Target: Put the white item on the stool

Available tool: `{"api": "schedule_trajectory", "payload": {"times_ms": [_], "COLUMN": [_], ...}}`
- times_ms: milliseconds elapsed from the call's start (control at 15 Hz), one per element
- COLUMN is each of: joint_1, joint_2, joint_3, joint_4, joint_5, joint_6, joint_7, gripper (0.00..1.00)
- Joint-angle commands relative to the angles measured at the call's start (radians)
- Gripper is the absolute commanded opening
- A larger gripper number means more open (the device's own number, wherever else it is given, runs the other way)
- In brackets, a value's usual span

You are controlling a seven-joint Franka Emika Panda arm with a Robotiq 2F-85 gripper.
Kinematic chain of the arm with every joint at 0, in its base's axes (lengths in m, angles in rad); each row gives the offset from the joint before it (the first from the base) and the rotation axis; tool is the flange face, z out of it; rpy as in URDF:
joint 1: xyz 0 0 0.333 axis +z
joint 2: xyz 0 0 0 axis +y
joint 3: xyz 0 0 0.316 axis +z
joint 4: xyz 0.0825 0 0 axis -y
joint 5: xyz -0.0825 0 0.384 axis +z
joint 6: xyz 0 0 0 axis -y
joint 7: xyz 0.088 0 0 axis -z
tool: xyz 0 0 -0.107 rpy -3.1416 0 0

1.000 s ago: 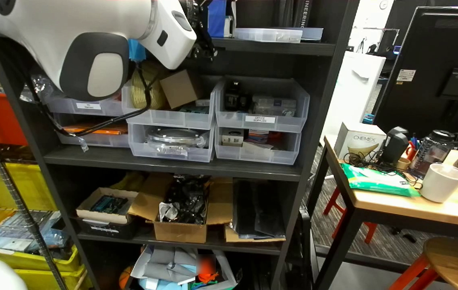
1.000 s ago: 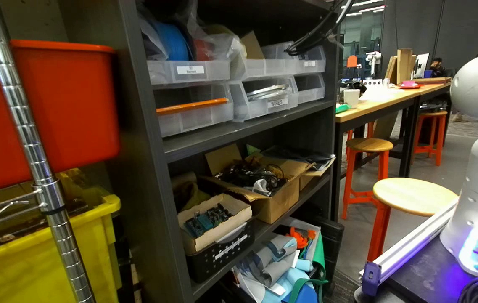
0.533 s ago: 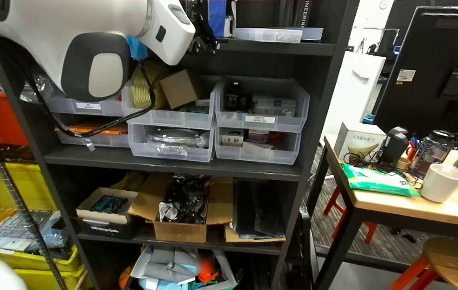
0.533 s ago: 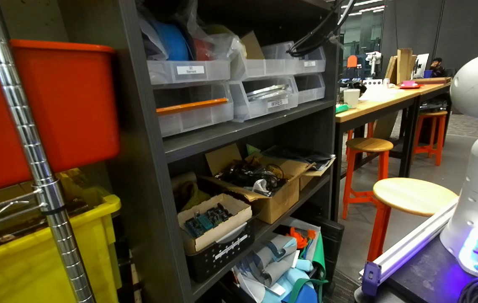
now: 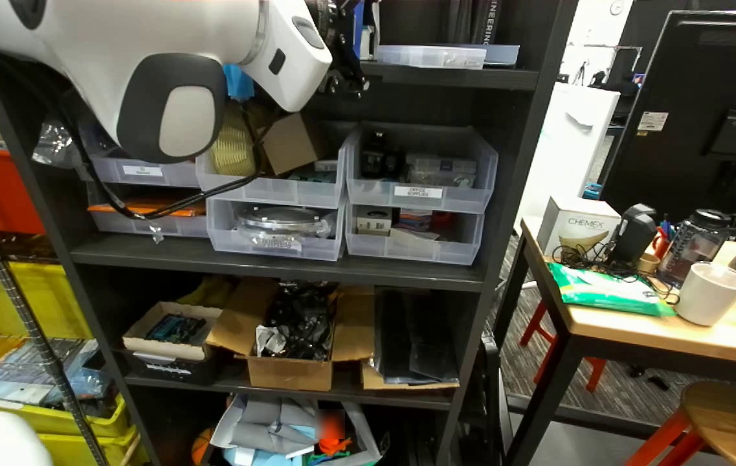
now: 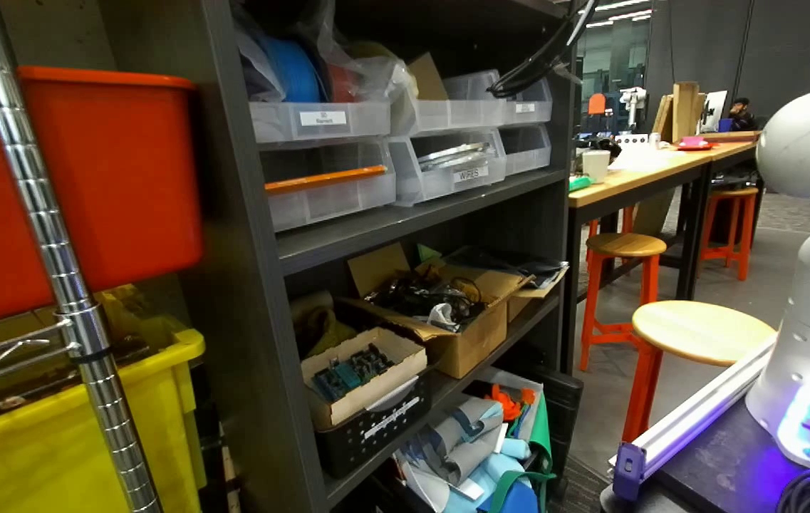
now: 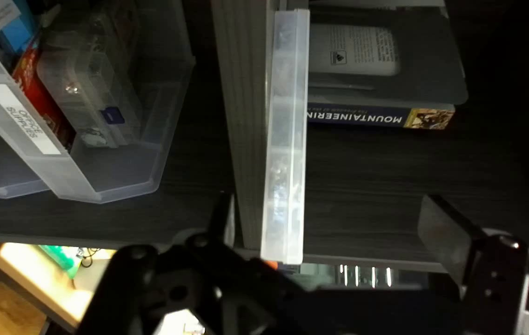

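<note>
The white item [image 7: 284, 153] is milky, faintly marked with grey. In an exterior view, the nearest stool [image 6: 704, 331] pairs a pale honey seat with orange legs — the upper tub [image 6: 127, 185] is red-orange, the lower tub [image 6: 27, 442] yellow. The shelf unit [image 5: 277, 268] is charcoal, finely grained. The arm [image 5: 147, 32] is white with grey panels, the gripper [image 7: 336, 221] mostly black.

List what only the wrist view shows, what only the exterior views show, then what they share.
Only the wrist view: the wide gap across the open gripper, and the letters MOUNT on a book spine.

Only the exterior views: yellow bins, the open cardboard box and the WIRES label.

Shared: the white piece on the upper shelf and the OFFICE SUPPLIES label, both in an exterior view, plus the green packet and a wooden stool.
</note>
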Motion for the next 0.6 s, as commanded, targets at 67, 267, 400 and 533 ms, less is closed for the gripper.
{"api": "schedule_trajectory", "payload": {"times_ms": [67, 267, 400, 533], "joint_1": [-0.16, -0.23, -0.263, -0.283], "joint_2": [0.078, 0.105, 0.114, 0.117], "joint_3": [0.046, 0.074, 0.092, 0.107], "joint_4": [0.113, 0.154, 0.172, 0.183], "joint_5": [0.019, 0.011, 0.007, 0.004], "joint_6": [-0.069, -0.093, -0.12, -0.149], "joint_7": [0.067, 0.095, 0.106, 0.113], "gripper": [1.0, 1.0, 1.0, 1.0]}}
